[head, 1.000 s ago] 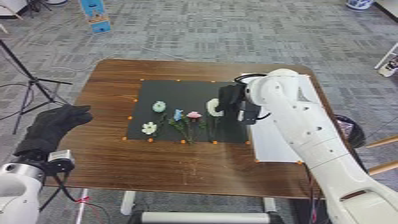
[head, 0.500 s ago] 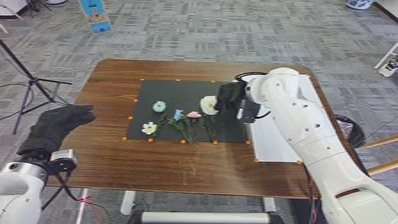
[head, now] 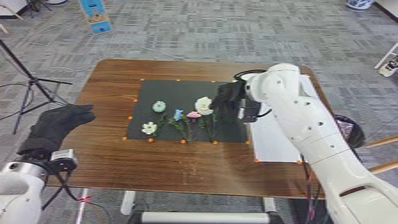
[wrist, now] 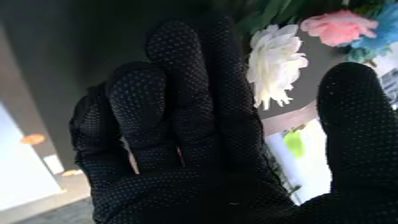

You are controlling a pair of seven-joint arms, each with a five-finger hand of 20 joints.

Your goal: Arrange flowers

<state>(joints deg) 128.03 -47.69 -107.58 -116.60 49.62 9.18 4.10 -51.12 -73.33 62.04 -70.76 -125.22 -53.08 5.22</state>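
- Right hand: partly open, fingers bent, over the black mat.
- Big white flower: on the mat, just beside the hand.
- Pink flower and blue flower: near it, side by side.
- Small white flower: farther left.

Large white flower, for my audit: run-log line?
large white flower: on black mat; right hand: beside, fingers bent; left hand: off mat

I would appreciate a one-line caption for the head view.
Black-gloved right hand beside a large white flower on a dark rectangular mat, brown wooden table.
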